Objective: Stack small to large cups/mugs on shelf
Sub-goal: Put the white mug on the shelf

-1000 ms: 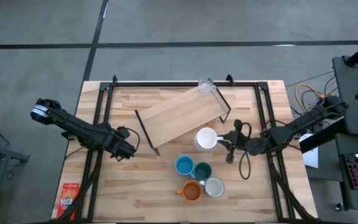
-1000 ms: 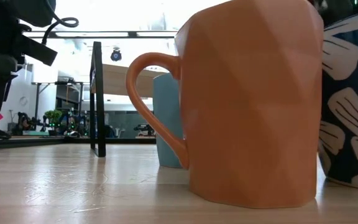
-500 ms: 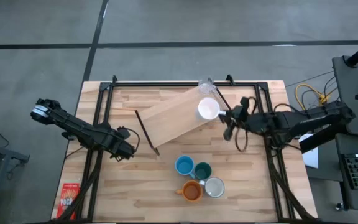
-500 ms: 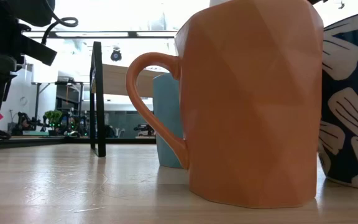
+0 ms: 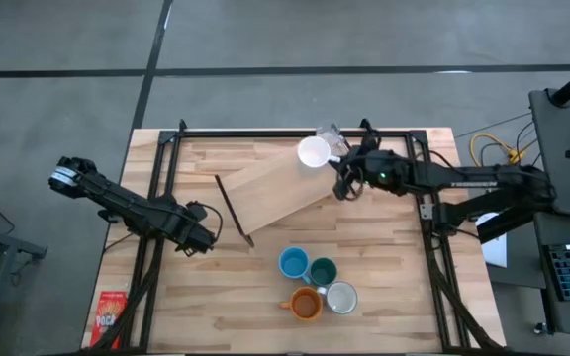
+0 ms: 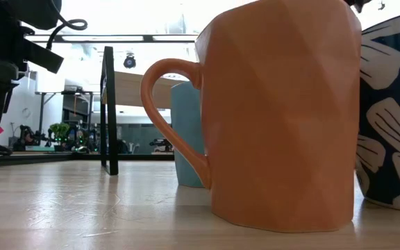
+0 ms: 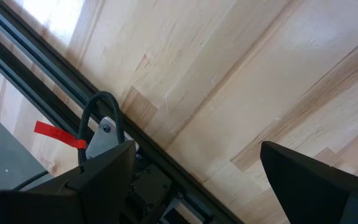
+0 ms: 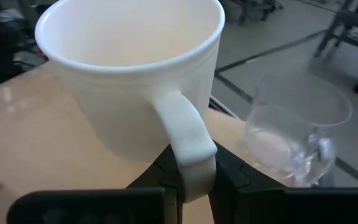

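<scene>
**White mug over the shelf's far-right end, glass just beside it**

My right gripper (image 5: 342, 178) is clamped on the handle of the small white ceramic mug (image 5: 314, 151); the right wrist view shows my two dark fingers (image 8: 229, 171) pinching that handle from both sides, with the mug upright and its mouth open upward. In the high view the mug sits to the left of my gripper, over the far-right end of the long light-wood plank shelf (image 5: 275, 188) on black wire legs. I cannot tell whether its base is touching the plank yet.

The relation that matters: the shelf's long axis runs diagonally, from near-left to far-right, and I am at its far-right tip. The clear glass (image 5: 331, 137) stands just beside the mug, on the far-right side of it. I judge that any set-down must go straight down or drift toward the near-left along the plank, away from the glass.

The other mugs wait in a tight cluster well apart, at the near middle of the wooden table (image 5: 414, 297): light blue (image 5: 293, 263), dark teal (image 5: 322, 271), orange (image 5: 306, 304) and pale grey-white (image 5: 341, 298).

My left gripper (image 5: 204, 242) rests at the left side of the table, its fingers spread apart and empty, much farther from the shelf end than my right.
</scene>
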`<state>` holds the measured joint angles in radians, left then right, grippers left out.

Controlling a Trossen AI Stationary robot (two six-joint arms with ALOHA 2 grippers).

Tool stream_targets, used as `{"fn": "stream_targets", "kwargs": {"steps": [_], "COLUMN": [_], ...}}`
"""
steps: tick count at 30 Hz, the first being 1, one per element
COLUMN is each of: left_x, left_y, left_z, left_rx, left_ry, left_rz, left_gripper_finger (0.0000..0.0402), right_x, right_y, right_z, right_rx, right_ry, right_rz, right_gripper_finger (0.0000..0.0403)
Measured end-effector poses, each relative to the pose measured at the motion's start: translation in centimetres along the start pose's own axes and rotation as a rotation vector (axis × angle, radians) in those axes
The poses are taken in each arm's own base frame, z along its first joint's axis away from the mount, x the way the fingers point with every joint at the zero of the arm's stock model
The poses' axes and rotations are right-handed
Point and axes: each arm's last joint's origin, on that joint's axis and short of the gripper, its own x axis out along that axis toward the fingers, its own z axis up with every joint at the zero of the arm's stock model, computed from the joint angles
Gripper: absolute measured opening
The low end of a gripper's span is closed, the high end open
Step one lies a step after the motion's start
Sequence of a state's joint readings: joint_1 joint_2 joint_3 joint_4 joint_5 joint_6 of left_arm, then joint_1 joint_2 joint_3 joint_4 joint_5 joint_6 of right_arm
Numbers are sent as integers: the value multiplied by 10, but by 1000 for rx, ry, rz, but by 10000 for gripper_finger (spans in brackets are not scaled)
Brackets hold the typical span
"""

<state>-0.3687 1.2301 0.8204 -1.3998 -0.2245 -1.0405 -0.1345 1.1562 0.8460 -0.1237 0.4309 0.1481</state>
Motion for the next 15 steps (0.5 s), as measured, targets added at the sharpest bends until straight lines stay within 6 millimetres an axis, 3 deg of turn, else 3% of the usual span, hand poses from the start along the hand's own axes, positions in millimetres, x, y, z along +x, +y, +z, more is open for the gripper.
{"fn": "stream_targets", "kwargs": {"steps": [8, 15], "left_x": [0, 0], "left_y": [0, 0], "left_z": [0, 0], "left_rx": [0, 0], "left_ry": [0, -1], "left_rz": [0, 0], "left_gripper_finger": [331, 331], "right_x": [34, 53], "right_y": [1, 4], "right_z": [14, 12], "right_rx": [24, 72], "right_ry": [63, 104], "right_rz": [56, 25], "right_gripper_finger": [34, 34]}}
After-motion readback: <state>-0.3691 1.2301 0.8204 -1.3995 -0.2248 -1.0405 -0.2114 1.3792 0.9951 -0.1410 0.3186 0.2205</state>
